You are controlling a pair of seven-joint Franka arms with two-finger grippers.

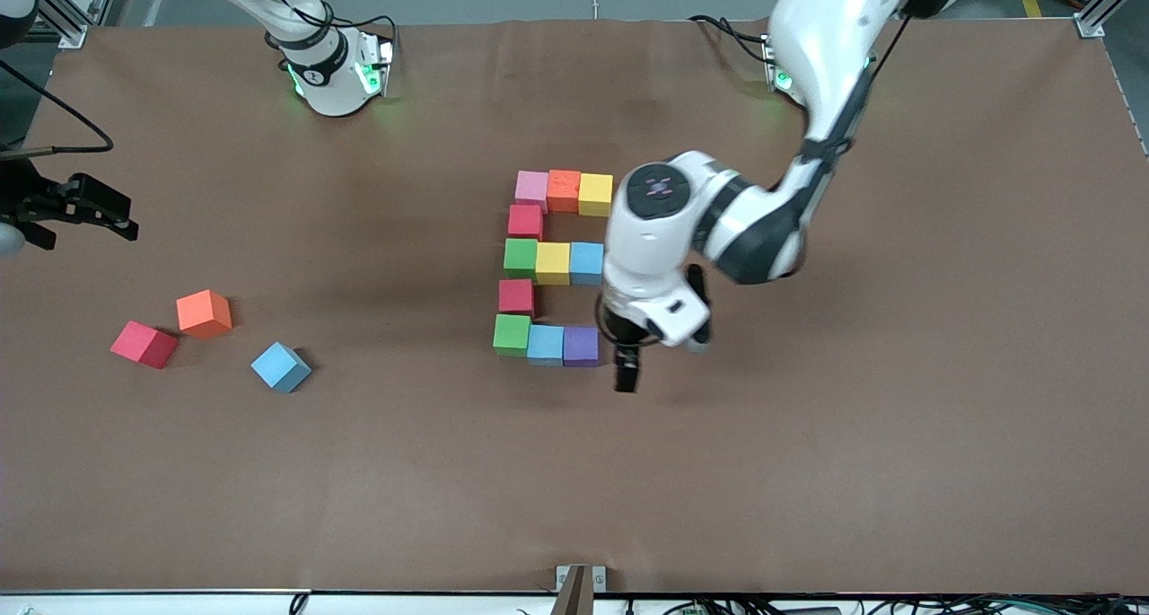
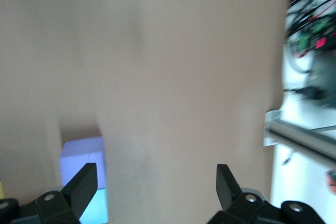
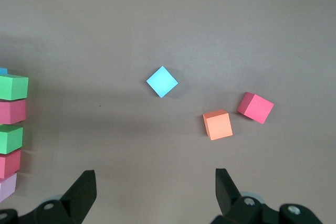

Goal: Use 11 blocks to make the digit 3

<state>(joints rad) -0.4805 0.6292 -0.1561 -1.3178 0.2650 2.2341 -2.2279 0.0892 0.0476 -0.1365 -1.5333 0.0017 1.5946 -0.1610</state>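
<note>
Digit 3 [image 1: 549, 269] of coloured cubes sits mid-table, complete in three rows. Just beside its purple cube [image 1: 581, 346], the left gripper [image 1: 626, 374] hangs from a bent, reaching arm, fingers spread wide and holding nothing. Toward the right arm's end from the digit, the right gripper [image 1: 85, 209] waits, also wide open and empty, near three loose cubes: red [image 1: 144, 344], orange [image 1: 204, 313], blue [image 1: 281, 367].

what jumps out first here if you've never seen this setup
The figure of coloured cubes mid-table: three three-cube rows joined by single red cubes. The left end effector, open, hangs right beside its purple cube. Three loose cubes, red, orange and blue, lie toward the right arm's end, where the open right end effector waits.
</note>
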